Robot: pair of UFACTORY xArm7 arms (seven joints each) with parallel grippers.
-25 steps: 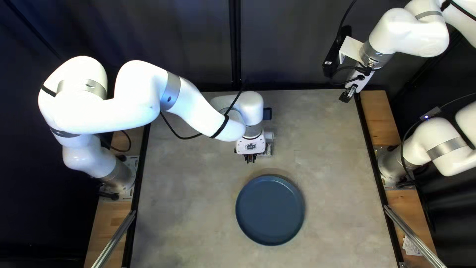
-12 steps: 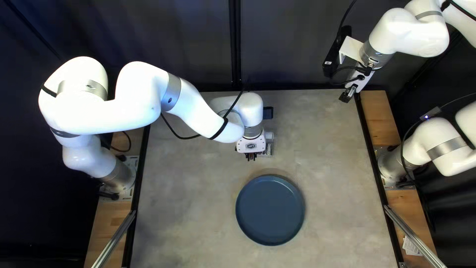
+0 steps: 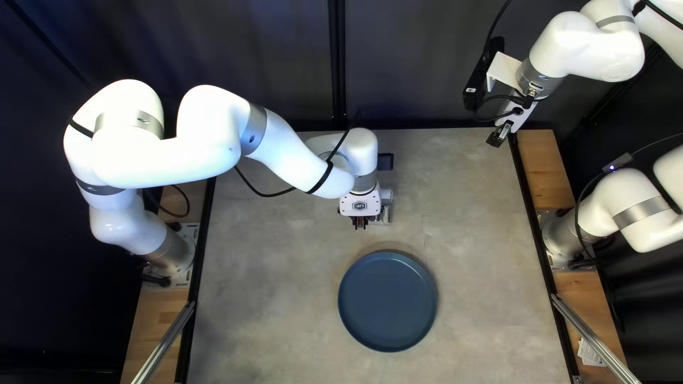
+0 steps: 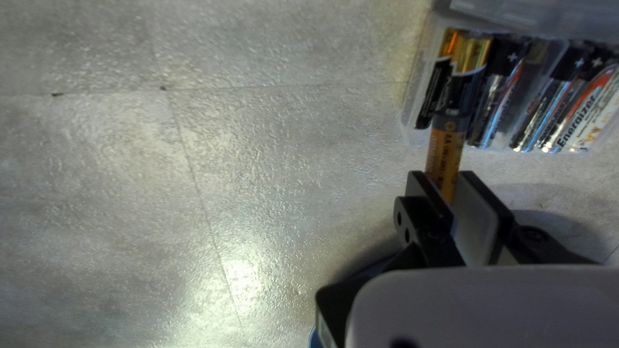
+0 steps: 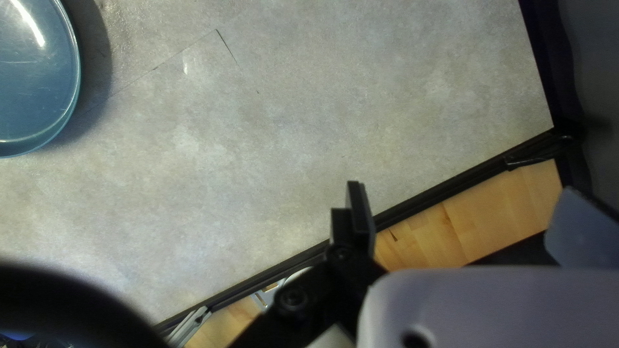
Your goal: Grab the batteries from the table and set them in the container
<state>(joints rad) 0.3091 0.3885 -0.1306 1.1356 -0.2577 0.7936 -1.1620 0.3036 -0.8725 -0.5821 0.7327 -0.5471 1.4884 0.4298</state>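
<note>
In the top left view my left gripper (image 3: 361, 223) hangs low over the table beside the clear plastic container (image 3: 386, 209). Seen from its wrist, the left gripper (image 4: 445, 177) is closed from both sides on an orange battery (image 4: 445, 151), whose dark end overlaps the container (image 4: 416, 125). Several batteries (image 4: 590, 113) lie side by side in that container, including one with a gold end (image 4: 474, 55). My right gripper (image 3: 501, 134) is raised near the far right corner; in its wrist view the right gripper (image 5: 467, 203) has widely parted fingers with nothing between them.
A round blue plate (image 3: 388, 302) lies on the grey table (image 3: 256, 284), nearer its front edge than the container. The right wrist view shows the plate (image 5: 32, 77) too, and the table's black edge rail (image 5: 451, 187) with a wooden strip (image 5: 445, 235) beyond.
My left arm has shifted slightly right in the top left view, its gripper a little toward the far edge. Orange shows more clearly between its fingers. The right arm is unmoved.
</note>
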